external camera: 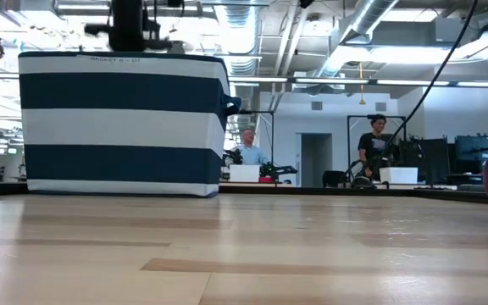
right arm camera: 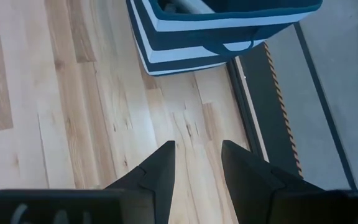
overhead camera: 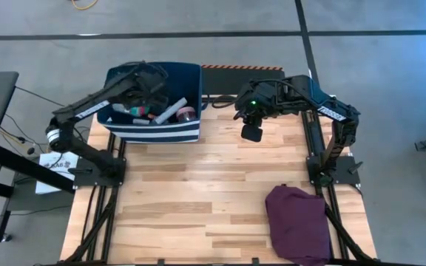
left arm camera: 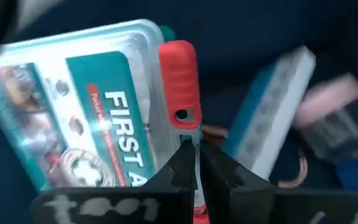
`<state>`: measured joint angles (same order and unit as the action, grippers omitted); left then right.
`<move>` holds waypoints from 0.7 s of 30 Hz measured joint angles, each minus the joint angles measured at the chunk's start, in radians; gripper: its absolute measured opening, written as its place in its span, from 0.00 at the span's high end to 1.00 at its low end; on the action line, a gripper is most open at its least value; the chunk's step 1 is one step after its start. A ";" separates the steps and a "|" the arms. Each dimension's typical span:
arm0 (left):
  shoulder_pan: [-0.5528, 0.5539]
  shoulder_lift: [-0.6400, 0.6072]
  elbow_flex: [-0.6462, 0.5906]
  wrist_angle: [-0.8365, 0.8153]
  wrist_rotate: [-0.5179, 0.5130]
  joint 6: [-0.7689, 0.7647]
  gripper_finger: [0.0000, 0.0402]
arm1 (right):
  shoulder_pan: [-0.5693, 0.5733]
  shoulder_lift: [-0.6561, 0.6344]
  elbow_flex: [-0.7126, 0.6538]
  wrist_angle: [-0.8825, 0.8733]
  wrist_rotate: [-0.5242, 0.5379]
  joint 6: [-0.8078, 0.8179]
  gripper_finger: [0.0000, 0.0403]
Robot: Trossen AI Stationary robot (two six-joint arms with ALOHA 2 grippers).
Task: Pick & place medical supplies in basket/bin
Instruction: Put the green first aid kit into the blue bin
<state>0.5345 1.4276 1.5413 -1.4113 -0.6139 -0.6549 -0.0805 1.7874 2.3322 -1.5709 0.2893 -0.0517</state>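
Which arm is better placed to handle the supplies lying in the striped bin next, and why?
Left. The left tool is down inside the bin, close over the first-aid box and pill organizer. The right tool hangs open above the table, outside the bin.

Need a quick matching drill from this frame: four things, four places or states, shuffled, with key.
Things:
1. left claw
2. right claw
3. purple cloth
4. first aid box

Places or states:
A. lying on the table's near right part
B. inside the striped bin, beside a red-capped item
C. reaching down into the bin
D. open, above bare wood right of the bin

Pairs: 1-C, 2-D, 3-A, 4-B
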 joint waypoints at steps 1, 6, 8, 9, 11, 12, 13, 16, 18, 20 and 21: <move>0.025 0.000 -0.042 0.039 0.042 0.023 1.00 | 0.001 0.000 0.000 0.000 0.000 0.000 0.69; 0.098 0.000 -0.210 0.305 0.258 0.122 1.00 | 0.001 0.000 0.000 0.000 0.000 -0.003 0.69; 0.118 0.000 -0.250 0.376 0.308 0.152 1.00 | 0.000 0.000 0.000 0.000 0.000 -0.007 0.69; 0.127 0.000 -0.267 0.404 0.319 0.161 1.00 | -0.001 0.000 0.000 0.001 0.000 -0.007 0.69; 0.142 0.000 -0.292 0.419 0.322 0.163 1.00 | -0.001 0.000 0.000 0.001 0.000 -0.008 0.69; 0.152 0.000 -0.301 0.418 0.321 0.164 1.00 | -0.001 0.000 0.000 0.001 0.000 -0.008 0.69; 0.159 0.000 -0.308 0.417 0.321 0.164 1.00 | -0.001 0.000 0.000 0.001 0.000 -0.008 0.69; 0.174 0.000 -0.331 0.406 0.314 0.164 0.98 | -0.001 0.000 0.000 0.001 0.000 -0.008 0.69; 0.183 0.000 -0.349 0.398 0.318 0.164 0.95 | -0.001 0.000 0.000 0.001 0.000 -0.008 0.69; 0.186 -0.001 -0.370 0.406 0.334 0.174 0.91 | -0.001 0.000 0.000 0.001 0.000 -0.008 0.69; 0.186 -0.001 -0.381 0.411 0.340 0.179 0.89 | -0.001 0.000 0.000 0.001 0.000 -0.008 0.69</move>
<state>0.7200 1.4265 1.1602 -1.0000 -0.2738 -0.4756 -0.0811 1.7874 2.3322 -1.5700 0.2897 -0.0593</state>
